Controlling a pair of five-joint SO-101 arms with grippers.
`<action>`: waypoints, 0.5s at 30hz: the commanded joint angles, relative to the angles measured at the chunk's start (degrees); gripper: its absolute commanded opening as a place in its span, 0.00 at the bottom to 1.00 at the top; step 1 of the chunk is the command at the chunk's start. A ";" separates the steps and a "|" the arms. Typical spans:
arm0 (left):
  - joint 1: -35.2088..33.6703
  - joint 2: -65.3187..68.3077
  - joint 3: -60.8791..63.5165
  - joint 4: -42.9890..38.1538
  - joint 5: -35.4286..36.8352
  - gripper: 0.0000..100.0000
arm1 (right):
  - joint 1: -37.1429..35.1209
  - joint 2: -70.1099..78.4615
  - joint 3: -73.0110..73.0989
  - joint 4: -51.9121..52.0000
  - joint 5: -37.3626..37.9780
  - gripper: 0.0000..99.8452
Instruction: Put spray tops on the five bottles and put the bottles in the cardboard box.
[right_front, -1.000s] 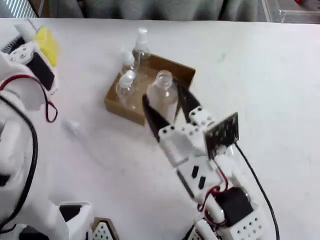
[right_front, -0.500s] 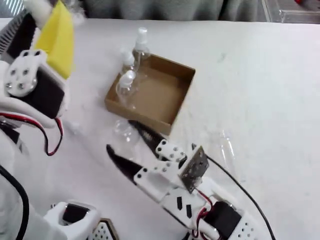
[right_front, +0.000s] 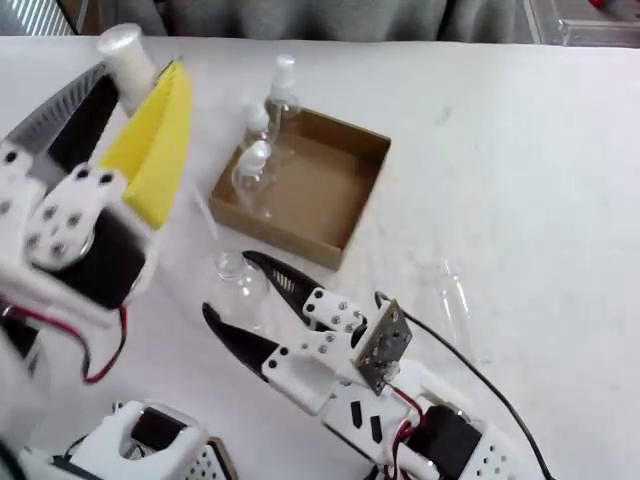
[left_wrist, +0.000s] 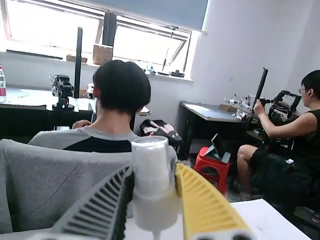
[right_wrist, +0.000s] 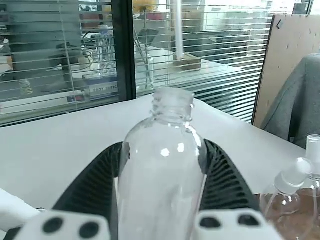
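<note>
"Where's the spray top (left_wrist: 150, 185)?"
"Upper left of the high view, pinched in the left end effector (right_front: 135, 75)."
"And the right end effector (right_front: 228, 285)?"
"Lower centre, over the bench (right_front: 520, 150), grasping an uncapped bottle (right_wrist: 160, 170) just below the box (right_front: 275, 225). Capped bottles (right_front: 250, 165) cluster at its upper-left corner."
</note>
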 joint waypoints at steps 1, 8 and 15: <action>0.57 -0.66 -1.76 0.26 0.00 0.02 | -0.48 -0.40 -0.26 -0.84 0.00 0.01; 0.31 -0.75 -1.76 3.87 5.19 0.02 | -0.48 -0.40 -0.26 -0.92 0.00 0.01; 0.48 -0.75 -1.67 4.40 5.54 0.02 | -0.40 -0.75 -0.26 -0.92 0.00 0.01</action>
